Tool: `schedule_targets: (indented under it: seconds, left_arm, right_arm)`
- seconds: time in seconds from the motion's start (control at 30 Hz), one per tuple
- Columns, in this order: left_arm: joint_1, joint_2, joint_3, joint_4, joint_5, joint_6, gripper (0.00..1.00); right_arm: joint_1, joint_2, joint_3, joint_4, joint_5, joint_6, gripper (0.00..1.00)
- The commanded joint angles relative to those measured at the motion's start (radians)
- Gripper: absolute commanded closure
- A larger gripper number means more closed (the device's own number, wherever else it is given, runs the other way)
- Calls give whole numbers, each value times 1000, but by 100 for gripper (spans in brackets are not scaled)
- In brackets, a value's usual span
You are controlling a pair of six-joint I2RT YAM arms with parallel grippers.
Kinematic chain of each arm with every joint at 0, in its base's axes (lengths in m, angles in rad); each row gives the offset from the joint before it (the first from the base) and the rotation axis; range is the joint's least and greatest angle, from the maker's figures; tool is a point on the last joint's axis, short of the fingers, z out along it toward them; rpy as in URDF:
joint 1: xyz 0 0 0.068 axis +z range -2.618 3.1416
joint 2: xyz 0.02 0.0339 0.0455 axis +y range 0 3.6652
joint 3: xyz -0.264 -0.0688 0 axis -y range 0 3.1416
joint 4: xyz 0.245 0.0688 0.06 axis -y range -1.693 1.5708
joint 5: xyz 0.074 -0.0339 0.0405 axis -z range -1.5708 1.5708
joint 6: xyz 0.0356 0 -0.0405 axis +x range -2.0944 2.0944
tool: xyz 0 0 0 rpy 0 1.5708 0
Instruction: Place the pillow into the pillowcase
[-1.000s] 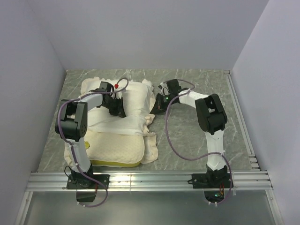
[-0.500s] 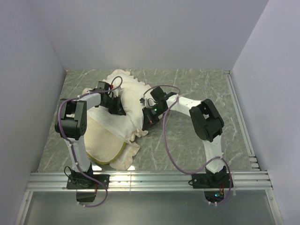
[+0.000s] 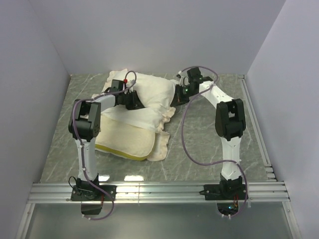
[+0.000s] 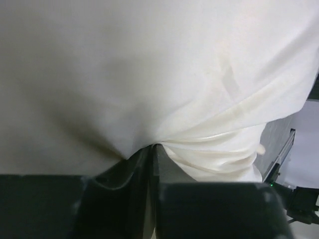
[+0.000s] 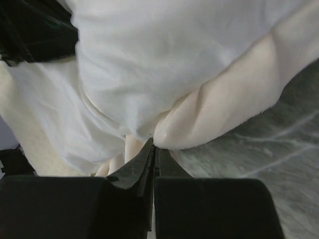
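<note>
The pillow (image 3: 124, 142) lies on the bench (image 3: 214, 134), its far part already inside the pillowcase (image 3: 152, 94), its near yellow end uncovered. The left gripper (image 3: 134, 102) and the right gripper (image 3: 178, 95) both have jaws clamped on the pillowcase cloth. I judge about half remains: drawing the cover over the rest.

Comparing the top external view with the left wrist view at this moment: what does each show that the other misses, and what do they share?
Only the top external view shows the pillow, its near end lying outside the pillowcase, and the right pincer at the case's right edge. Only the left wrist view shows the left pincer shut on a pinch of the white fabric, with creases fanning out from the grip. Both views show the pillowcase's white face with the left pincer on it.
</note>
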Motion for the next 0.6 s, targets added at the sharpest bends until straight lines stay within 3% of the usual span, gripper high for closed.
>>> schedule_targets:
  seconds: [0.0, 0.03, 0.13, 0.17, 0.23, 0.27, 0.37, 0.57]
  left_arm:
    - [-18, 56, 85, 99, 8, -42, 74]
    - [-18, 33, 84, 83, 16, -10, 63]
    - [-20, -138, 13, -27, 41, 226, 49]
    - [-18, -230, 4, -82, 33, 374, 46]
    - [-18, -319, -33, -264, 10, 534, 42]
    - [-18, -405, -53, -317, -46, 661, 41]
    - [-18, -558, -151, -443, -155, 824, 39]
    - [-38, -777, -462, -547, -248, 1076, 41]
  right_arm:
    - [28, -69, -133, -44, 26, -55, 100]
    - [28, -94, -175, -20, 23, -57, 100]
    - [28, -105, -277, 22, 45, -66, 100]
    - [27, -96, -281, 25, 57, -68, 100]
    - [20, -56, -243, 16, 63, -59, 100]
    - [19, -44, -228, 17, 59, -54, 100]
    - [19, -14, -176, 23, 45, -34, 100]
    - [22, -16, -151, 10, 25, -26, 100]
